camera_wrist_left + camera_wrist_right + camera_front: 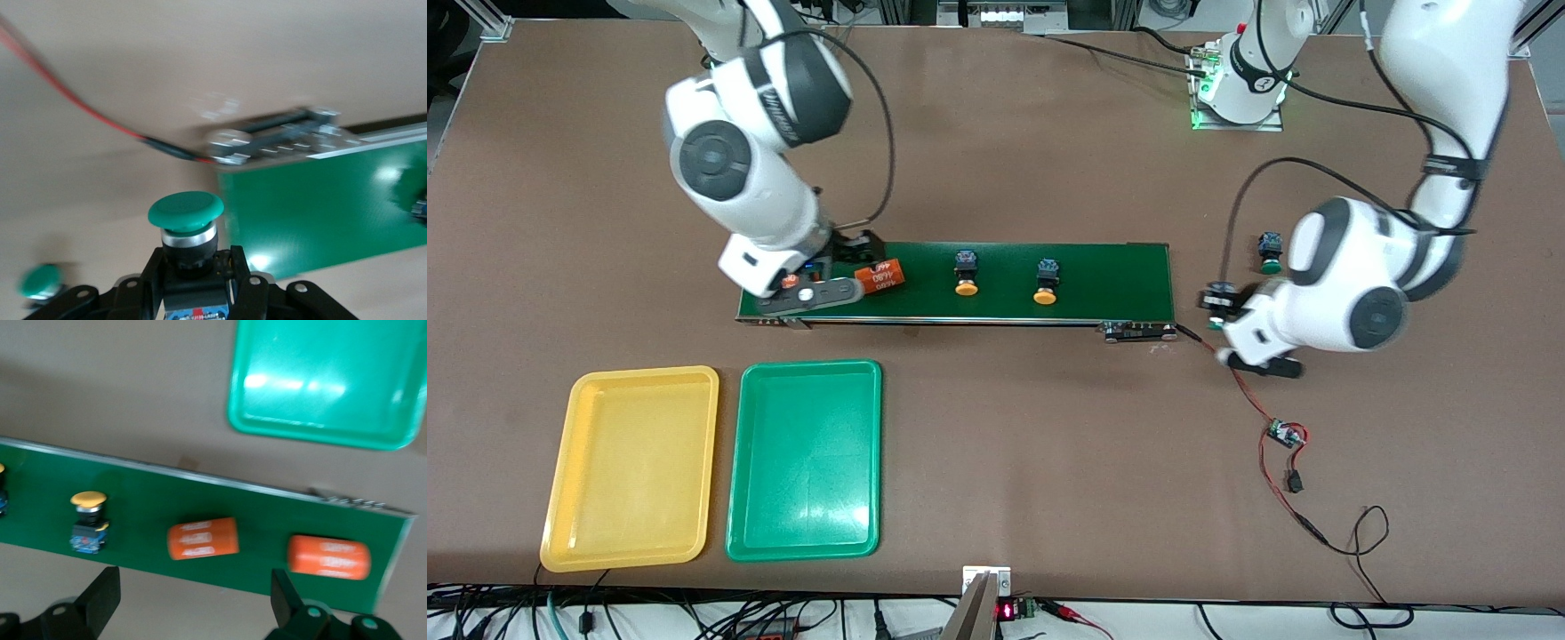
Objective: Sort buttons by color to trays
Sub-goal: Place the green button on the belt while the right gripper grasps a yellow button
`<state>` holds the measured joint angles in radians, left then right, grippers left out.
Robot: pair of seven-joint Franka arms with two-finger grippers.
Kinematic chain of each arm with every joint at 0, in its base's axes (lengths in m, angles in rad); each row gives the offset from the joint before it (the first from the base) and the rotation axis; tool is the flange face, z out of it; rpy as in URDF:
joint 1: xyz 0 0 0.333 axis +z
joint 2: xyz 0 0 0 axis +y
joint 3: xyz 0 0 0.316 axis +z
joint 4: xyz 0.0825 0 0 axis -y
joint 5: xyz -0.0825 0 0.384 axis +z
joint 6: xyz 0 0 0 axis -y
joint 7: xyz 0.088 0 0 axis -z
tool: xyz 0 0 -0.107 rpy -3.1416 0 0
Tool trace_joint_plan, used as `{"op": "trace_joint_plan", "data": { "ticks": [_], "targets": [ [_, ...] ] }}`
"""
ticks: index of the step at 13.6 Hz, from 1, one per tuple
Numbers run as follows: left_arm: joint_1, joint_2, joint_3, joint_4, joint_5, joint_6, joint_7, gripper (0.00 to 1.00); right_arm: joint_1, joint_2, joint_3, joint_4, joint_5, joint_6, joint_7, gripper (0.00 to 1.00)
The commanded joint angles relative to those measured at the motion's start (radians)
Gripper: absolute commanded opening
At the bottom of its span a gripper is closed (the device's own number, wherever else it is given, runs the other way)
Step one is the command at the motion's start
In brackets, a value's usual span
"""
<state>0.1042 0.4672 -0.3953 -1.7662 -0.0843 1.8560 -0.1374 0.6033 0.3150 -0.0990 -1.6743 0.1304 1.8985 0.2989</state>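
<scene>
Yellow tray (631, 468) and green tray (804, 460): side by side, nearer the front camera than the conveyor belt (1103, 283). Right gripper (193, 603): jaws wide apart over the belt's orange cylinders (202, 538). Two yellow buttons (966, 272) on the belt. Left gripper (193, 277): clamped on a green button (186, 220) (lifted off the belt's end); another green button (1270, 252) lies on the table (1049, 133).

Left hand (193, 280) clamps green button (186, 212); 2nd green button (40, 281) nearby; conveyor (320, 207) adj.
</scene>
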Motion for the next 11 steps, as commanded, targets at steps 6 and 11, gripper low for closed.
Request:
{"op": "trace_joint_plan", "data": {
  "ticks": [6,11],
  "targets": [
    [-0.011,-0.006,-0.165,-0.196,-0.017,0.288,-0.142,0.26,0.138,0.11,0.002,-0.076,0.012,0.237,0.314,1.0],
    [-0.008,-0.015,-0.163,-0.2,-0.017,0.279,-0.142,1.0,0.179,0.17,0.004,-0.096,0.014,0.309,0.433,1.0]
  ]
}}
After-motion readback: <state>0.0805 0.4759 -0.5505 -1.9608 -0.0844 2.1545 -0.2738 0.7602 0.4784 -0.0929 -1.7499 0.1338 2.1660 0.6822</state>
